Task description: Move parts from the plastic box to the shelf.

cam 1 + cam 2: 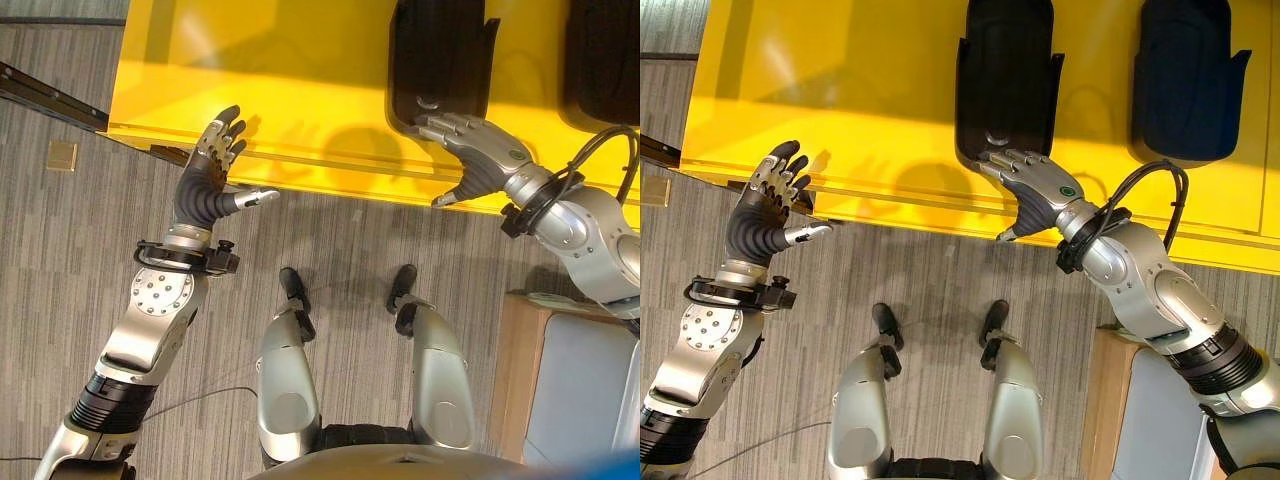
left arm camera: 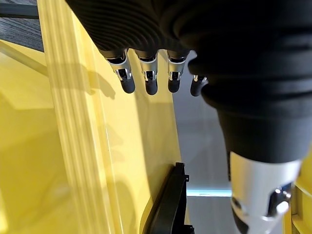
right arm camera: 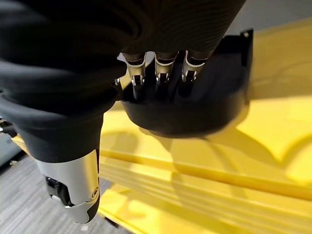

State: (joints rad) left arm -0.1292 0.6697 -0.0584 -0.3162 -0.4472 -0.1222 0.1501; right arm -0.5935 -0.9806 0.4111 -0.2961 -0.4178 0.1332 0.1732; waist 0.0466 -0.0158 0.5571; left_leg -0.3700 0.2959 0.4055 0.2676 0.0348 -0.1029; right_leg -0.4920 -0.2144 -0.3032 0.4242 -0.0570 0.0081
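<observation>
My left hand (image 1: 215, 165) hung open near the yellow box's (image 1: 300, 60) front edge, holding nothing. My right hand (image 1: 1025, 180) was closer: its straight fingers lay on the near end of a black part (image 1: 1005, 75), which ran long-ways away from me.

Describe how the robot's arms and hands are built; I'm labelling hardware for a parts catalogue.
Both arms are silver-grey shells with black ribbed joint sections. The left hand and right hand have dark ribbed covers around the thumb's base, with silver fingers ending in dark tips. A black cable loops at the right wrist, and a small green dot marks that hand's back.
</observation>
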